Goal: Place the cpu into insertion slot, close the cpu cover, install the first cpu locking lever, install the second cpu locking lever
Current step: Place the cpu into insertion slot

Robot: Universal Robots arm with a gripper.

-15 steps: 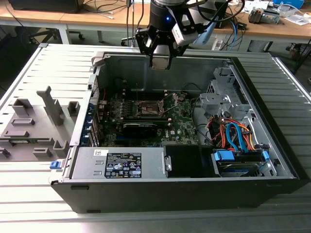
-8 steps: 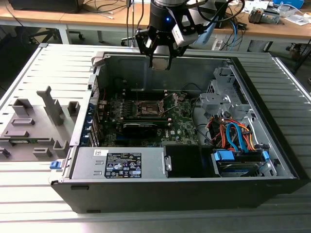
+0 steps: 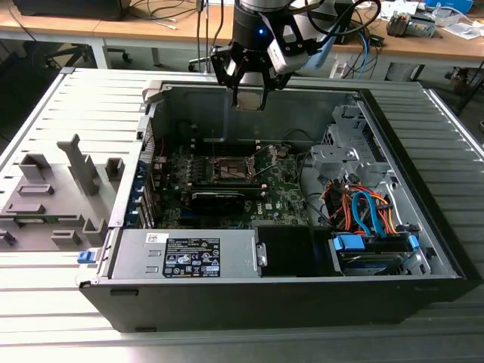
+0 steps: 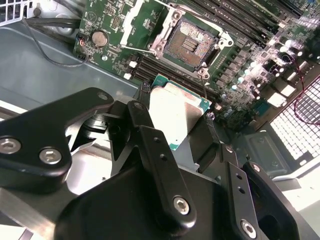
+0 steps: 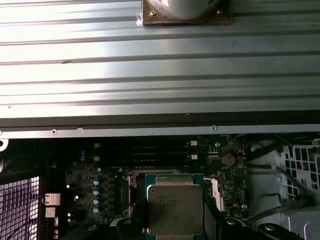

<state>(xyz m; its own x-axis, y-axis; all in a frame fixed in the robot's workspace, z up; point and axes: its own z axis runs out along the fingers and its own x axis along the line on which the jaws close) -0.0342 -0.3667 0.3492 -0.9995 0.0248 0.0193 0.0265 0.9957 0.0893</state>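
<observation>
- The ribbed grey metal surface (image 3: 45, 113) carries the open computer case (image 3: 227, 302). The insertion slot (image 3: 229, 168) lies inside the case, on its floor.
- A silver power supply (image 3: 189, 253) with a label sits in the case, well apart from the insertion slot, at the case wall nearest the exterior view.
- The green circuit board (image 4: 240, 60) spreads all around the insertion slot.
- A long black expansion card (image 3: 219, 198) lies just beside the insertion slot, between it and the power supply.
- The black claw (image 3: 249, 94) hangs above the insertion slot, well clear of it, with its fingers clamped on the cpu (image 5: 175, 210).
- The cpu is a small flat square. Its top is a silver-grey metal plate with stepped corners, and a thin green edge shows around the plate. It hangs in the air over the board, short of the insertion slot and not touching it.
- In the second wrist view the insertion slot (image 4: 187, 45) is uncovered. Its dark centre shows a brownish field of contacts inside a metal rim with a round fastener at each corner.
- The cpu cover (image 4: 134, 22), a thin silvery plate, sits swung away at one edge of the insertion slot.
- A round coin battery (image 4: 99, 37) sits on the board near the insertion slot, beyond the cover.
</observation>
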